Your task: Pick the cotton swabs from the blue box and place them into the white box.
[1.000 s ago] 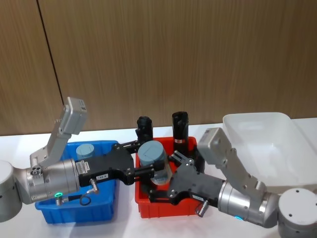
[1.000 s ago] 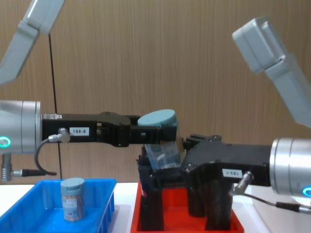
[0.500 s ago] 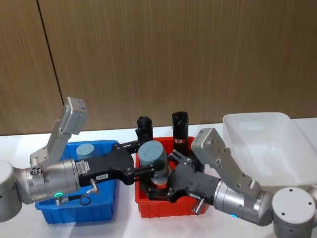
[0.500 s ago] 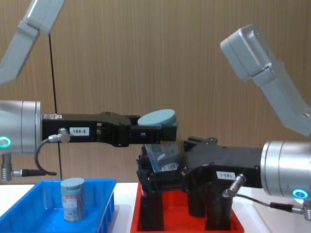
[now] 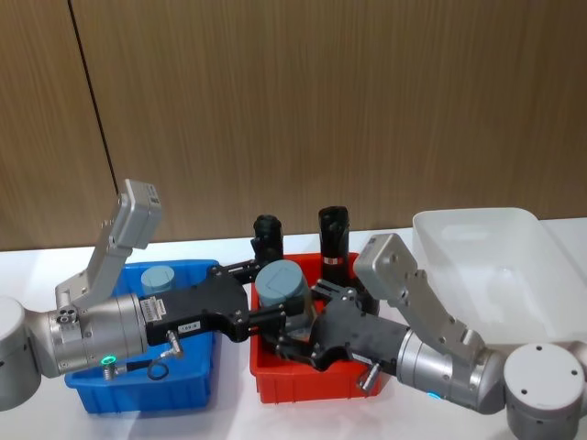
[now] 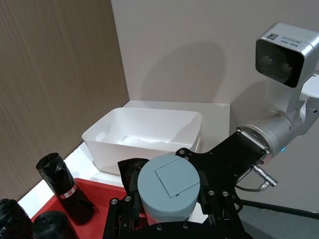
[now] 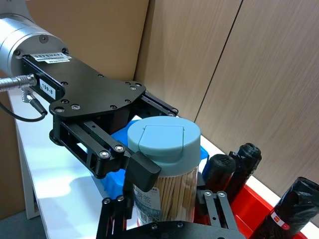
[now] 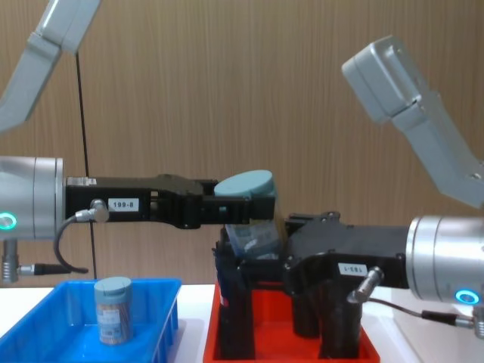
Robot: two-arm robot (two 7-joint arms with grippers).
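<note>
Chest view: L gripper (image 8: pixel 249 210) clamped clear plastic swab jar (image 8: pixel 243 184) w/ dusty-blue lid; R gripper (image 8: pixel 253 261) sat around it, grip unclear.

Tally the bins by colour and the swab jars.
Blue bin: 1
Red bin: 1
White bin: 1
Swab jars: 2, one in the left end effector, one in the blue bin
Total: 5
</note>
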